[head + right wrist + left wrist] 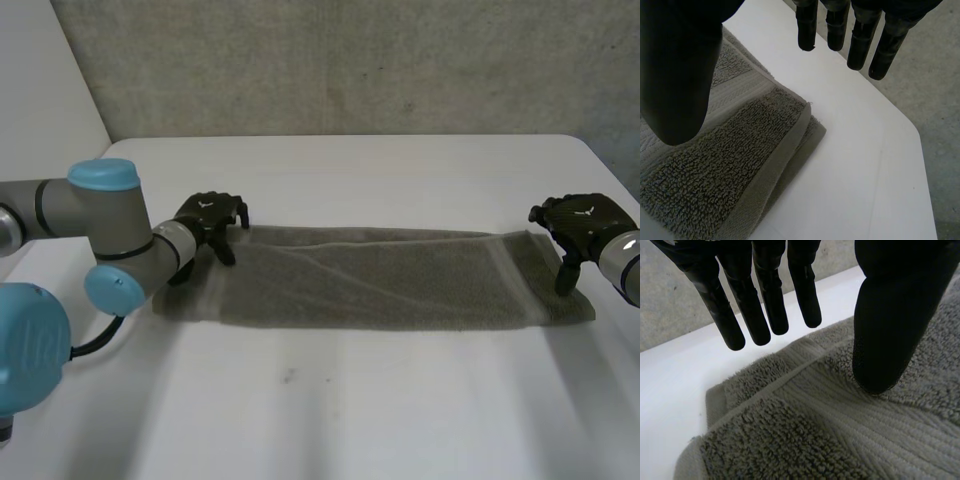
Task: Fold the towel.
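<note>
Left hand [210,222]: over the left end of the towel [380,280], by its far corner; fingers [767,300] straight and apart from the thumb, holding nothing; thumb tip down at the pile.
Towel: grey, doubled lengthwise into a long strip, lying flat across the white bench [350,410] between the two hands.
Right hand [585,228]: over the towel's right end, near its far corner; fingers straight, spread from the thumb, nothing held.
</note>
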Robot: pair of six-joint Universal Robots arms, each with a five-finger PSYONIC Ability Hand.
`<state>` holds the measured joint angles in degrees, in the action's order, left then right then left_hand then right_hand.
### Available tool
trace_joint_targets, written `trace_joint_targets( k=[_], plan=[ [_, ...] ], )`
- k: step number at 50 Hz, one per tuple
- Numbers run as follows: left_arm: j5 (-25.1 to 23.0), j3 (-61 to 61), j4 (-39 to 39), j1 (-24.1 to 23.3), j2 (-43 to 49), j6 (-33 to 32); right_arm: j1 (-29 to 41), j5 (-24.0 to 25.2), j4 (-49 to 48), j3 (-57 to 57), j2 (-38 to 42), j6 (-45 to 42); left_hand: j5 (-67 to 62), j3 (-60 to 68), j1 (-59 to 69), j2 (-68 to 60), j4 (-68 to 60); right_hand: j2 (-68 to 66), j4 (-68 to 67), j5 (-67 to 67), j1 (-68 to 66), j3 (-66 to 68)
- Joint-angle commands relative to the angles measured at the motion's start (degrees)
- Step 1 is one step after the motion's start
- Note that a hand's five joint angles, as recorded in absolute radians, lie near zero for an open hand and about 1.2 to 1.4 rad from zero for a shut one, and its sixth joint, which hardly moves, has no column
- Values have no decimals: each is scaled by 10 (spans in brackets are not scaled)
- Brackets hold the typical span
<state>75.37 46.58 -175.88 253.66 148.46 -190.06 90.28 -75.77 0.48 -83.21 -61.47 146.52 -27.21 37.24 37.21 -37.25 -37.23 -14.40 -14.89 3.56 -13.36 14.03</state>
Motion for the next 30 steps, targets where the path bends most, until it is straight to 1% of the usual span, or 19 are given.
trace_joint_targets(
  k=[1, 2, 3, 5, 6, 7, 8, 9, 10, 18, 19, 20, 21, 22, 23, 28, 30],
  plan=[
    [1, -23, 0, 0, 17, -2, 0, -1, 0, 4, 7, 0, -147, 147, 147, -147, -147, 44, 49, -36, 34, -40],
    [2, -25, 0, 0, 19, -2, 0, 0, 0, 5, 7, 0, -194, 194, 194, -193, -194, 44, 49, -36, 34, -40],
    [2, -26, 0, 0, 19, -2, 0, 0, 0, 5, 7, 0, -194, 194, 194, -194, -194, 44, 49, -36, 34, -40],
    [2, -28, -1, 0, 21, -2, 0, 0, 0, 5, 9, 0, -293, 293, 293, -293, -293, 44, 49, -36, 34, -40],
    [2, -28, -1, 0, 21, -2, 0, 0, 0, 5, 9, 0, -294, 293, 294, -293, -293, 44, 49, -36, 34, -40],
    [4, -28, -1, -1, 23, -2, 0, 0, 0, 5, 9, 0, -347, 347, 347, -346, -347, 44, 49, -36, 34, -40],
    [4, -28, -1, -1, 23, -2, 0, 0, 0, 5, 9, 0, -347, 347, 347, -347, -347, 44, 49, -36, 34, -40],
    [6, -30, -1, -1, 24, -4, 0, 0, 0, 6, 9, 0, -407, 407, 407, -407, -407, 44, 49, -36, 34, -40],
    [7, -29, -2, -2, 25, -4, 0, 0, 0, 6, 9, 0, -428, 427, 428, -427, -428, 44, 49, -36, 34, -40],
    [6, -29, -2, -3, 29, -7, 0, 0, 0, 9, 11, -1, -428, 428, 428, -428, -428, 44, 49, -36, 34, -40],
    [5, -29, 0, -3, 27, -7, 0, 0, 0, 9, 11, -1, -278, 278, 278, -278, -278, 44, 49, -36, 34, -40],
    [5, -29, 0, -3, 27, -7, 0, 0, 0, 9, 11, -1, -277, 276, 277, -276, -277, 44, 49, -36, 34, -40],
    [5, -28, 2, -4, 24, -7, 0, 0, 0, 9, 12, -1, -62, 62, 62, -62, -62, 44, 49, -36, 34, -40],
    [5, -28, 2, -4, 24, -7, 0, 0, 0, 9, 12, -1, -60, 59, 60, -59, -60, 44, 49, -36, 34, -40],
    [5, -26, 6, -4, 20, -7, 0, 0, -1, 9, 12, -1, 12, -12, -12, 12, 12, 44, 49, -36, 34, -40],
    [5, -25, 34, -4, 3, -6, 0, 0, -1, 9, 15, -6, -6, 6, 6, -6, -6, 44, 49, -36, 34, -40],
    [6, -26, 40, -4, 0, -6, 0, -1, -1, 9, 16, -18, -69, 69, 69, -69, -69, 44, 49, -36, 34, -40]
  ],
)
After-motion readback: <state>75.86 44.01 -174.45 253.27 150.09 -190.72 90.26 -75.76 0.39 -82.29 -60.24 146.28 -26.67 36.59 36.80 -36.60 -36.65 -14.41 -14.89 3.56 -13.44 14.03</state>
